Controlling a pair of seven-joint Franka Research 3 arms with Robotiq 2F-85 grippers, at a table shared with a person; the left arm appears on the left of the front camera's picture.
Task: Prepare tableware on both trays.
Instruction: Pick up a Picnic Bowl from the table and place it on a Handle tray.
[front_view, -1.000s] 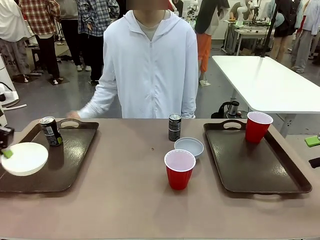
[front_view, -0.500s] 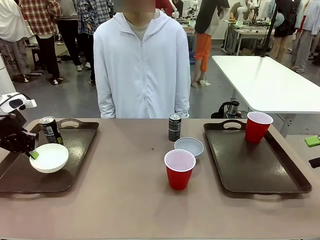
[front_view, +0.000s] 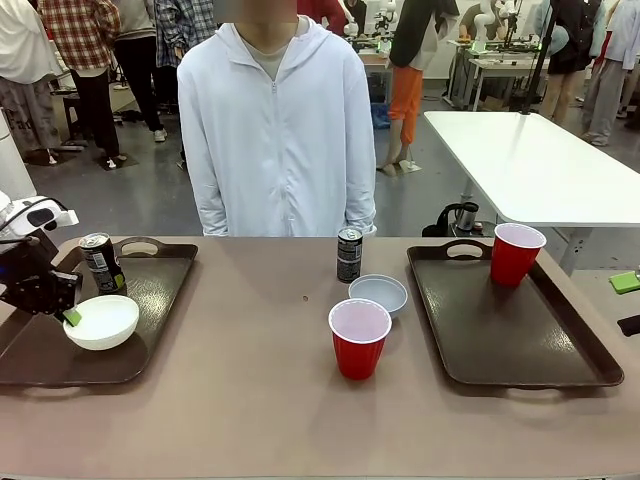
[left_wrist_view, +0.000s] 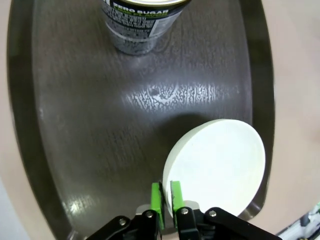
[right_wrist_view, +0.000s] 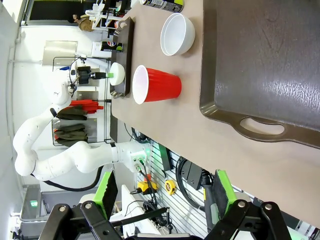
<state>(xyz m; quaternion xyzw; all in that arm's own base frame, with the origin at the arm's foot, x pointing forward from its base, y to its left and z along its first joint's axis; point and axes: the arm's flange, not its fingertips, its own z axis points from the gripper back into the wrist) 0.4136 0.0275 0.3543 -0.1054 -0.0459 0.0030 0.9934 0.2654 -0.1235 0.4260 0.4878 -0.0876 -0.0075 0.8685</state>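
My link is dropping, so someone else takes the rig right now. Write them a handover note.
Left gripper: shut on the cream-white bowl rim, at the left tray; touchdown unclear.
Right gripper: open, holding nothing, beside the right tray.
Done: one can on left tray, one red cup on right tray.
Left: release bowl; second can, grey-blue bowl and second red cup stand on the table between trays.

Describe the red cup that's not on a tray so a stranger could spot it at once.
Find the table between the left tray and right tray. There, the red cup stands nearest the robot, in front of the grey-blue bowl and dark can. The other red cup sits on the right tray.
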